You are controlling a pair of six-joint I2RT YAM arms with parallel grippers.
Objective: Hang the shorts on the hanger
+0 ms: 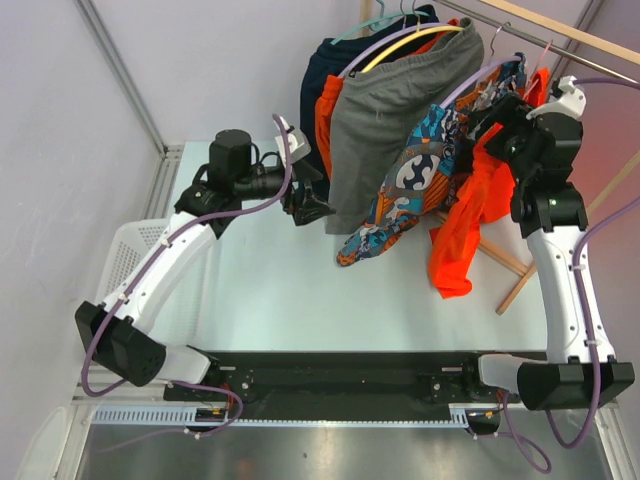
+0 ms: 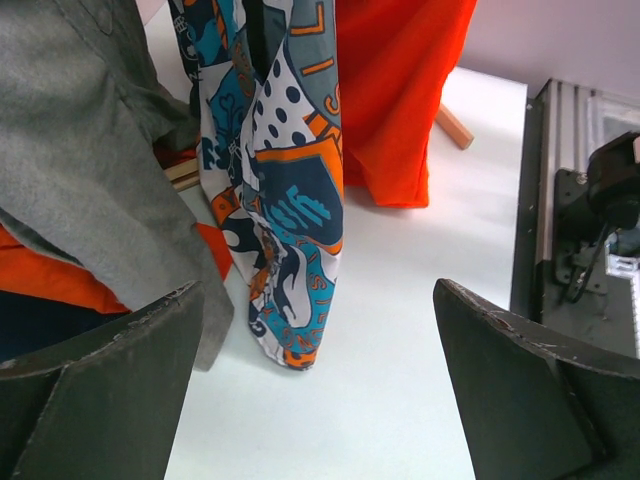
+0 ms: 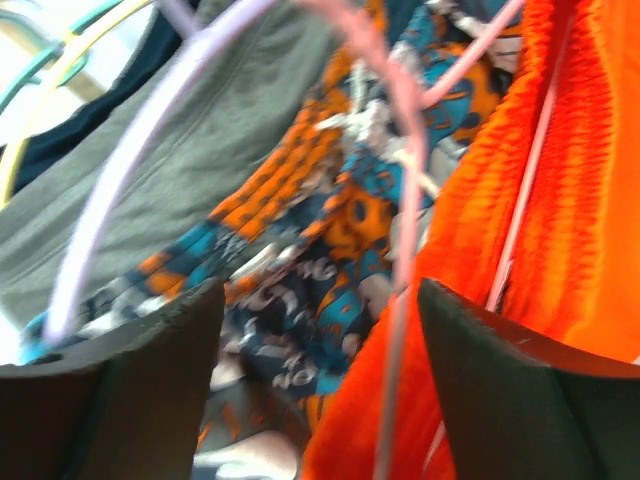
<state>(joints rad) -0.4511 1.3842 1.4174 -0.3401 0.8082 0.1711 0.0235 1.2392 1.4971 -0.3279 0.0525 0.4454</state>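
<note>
My right claw (image 3: 320, 290) gapes wide around the hanger (image 3: 408, 200), shorts (image 3: 580, 200) against it; my left claw (image 2: 318, 288), well left, gapes too.

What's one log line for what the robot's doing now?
left gripper: open, over table | right gripper: open, at hanger | shorts: hanging on hanger

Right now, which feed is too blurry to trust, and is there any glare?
Right wrist: soft throughout, the hanger and the shorts blurred at close range, upper left corner washed out. Left wrist: crisp on the patterned shorts, even light. Top external: sharp, with an orange cast on the right wall.
</note>
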